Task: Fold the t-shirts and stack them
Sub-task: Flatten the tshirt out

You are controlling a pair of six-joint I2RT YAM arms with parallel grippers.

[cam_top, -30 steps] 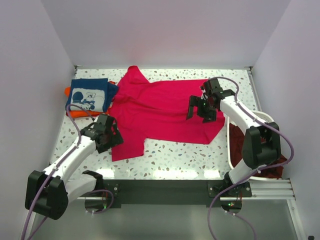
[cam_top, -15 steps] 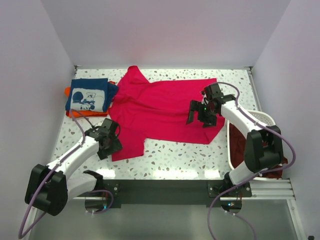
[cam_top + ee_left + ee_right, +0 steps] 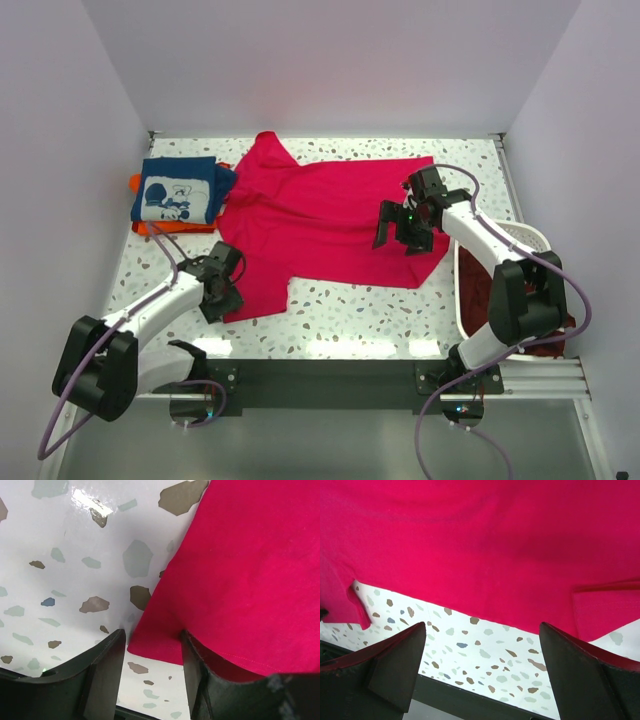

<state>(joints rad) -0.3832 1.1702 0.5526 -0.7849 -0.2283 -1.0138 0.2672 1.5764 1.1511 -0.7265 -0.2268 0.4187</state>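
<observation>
The crimson-pink t-shirt point(image 3: 320, 215) lies spread flat across the middle of the table. My left gripper point(image 3: 225, 290) is low at the shirt's near-left corner. In the left wrist view the gripper point(image 3: 152, 655) is open and that corner of the pink shirt point(image 3: 240, 570) lies between the fingers. My right gripper point(image 3: 405, 225) is open and empty above the shirt's right side. In the right wrist view the gripper point(image 3: 485, 650) hovers over the hem of the pink shirt point(image 3: 480, 540). The folded navy shirt point(image 3: 175, 190) lies on the orange one point(image 3: 148, 228). Maroon shirts point(image 3: 478, 285) lie in the basket.
The white laundry basket point(image 3: 535, 237) stands at the right edge beside my right arm. The navy and orange stack is at the back left. White walls close in the back and both sides. The speckled tabletop point(image 3: 350, 310) shows in front of the shirt.
My left gripper has moved nearer and lower, down to the pink shirt's near-left corner. My right gripper shifted slightly early on, then held still.
</observation>
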